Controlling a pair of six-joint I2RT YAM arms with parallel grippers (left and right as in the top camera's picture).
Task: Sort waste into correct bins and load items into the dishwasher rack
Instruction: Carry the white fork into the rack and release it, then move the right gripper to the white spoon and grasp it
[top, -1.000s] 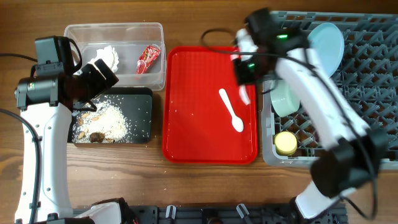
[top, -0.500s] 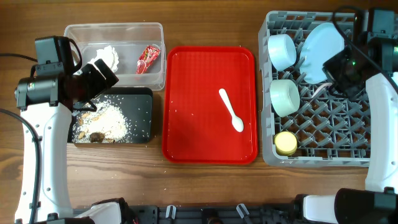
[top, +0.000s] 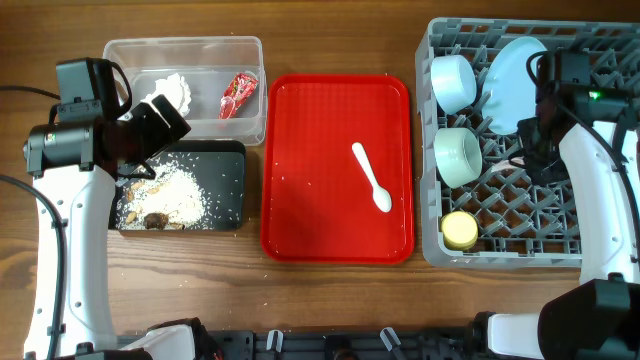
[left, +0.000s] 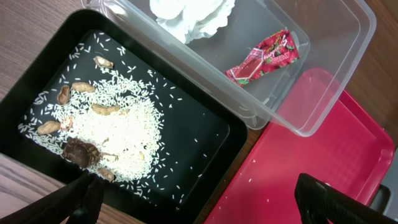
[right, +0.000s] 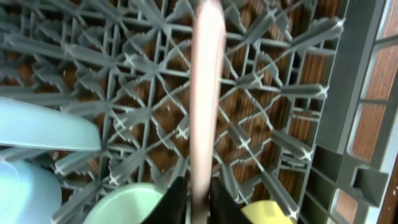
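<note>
My right gripper (top: 533, 150) (right: 198, 200) is opening to let go of a white plastic utensil handle, apparently the fork (right: 207, 93), over the grey dishwasher rack (top: 600, 232) (right: 292, 93). The rack holds the light blue plate (top: 522, 70), two pale bowls (top: 453, 82) (top: 458, 157) and the yellow cup (top: 459, 230). The white spoon (top: 372, 176) lies on the red serving tray (top: 300, 200). My left gripper (top: 160, 120) (left: 205, 208) is open and empty over the black tray (top: 228, 190) (left: 205, 134) of food scraps (top: 170, 195) (left: 118, 134). The clear tub (top: 185, 48) holds tissue (top: 172, 90) and the red wrapper (top: 238, 95) (left: 264, 57).
The red serving tray lies between the bins at the left and the rack at the right. Bare wooden table (top: 330, 300) runs along the front edge.
My right arm has swung from the red tray's right edge to over the rack, carrying the white utensil. The left arm and the spoon have not moved.
</note>
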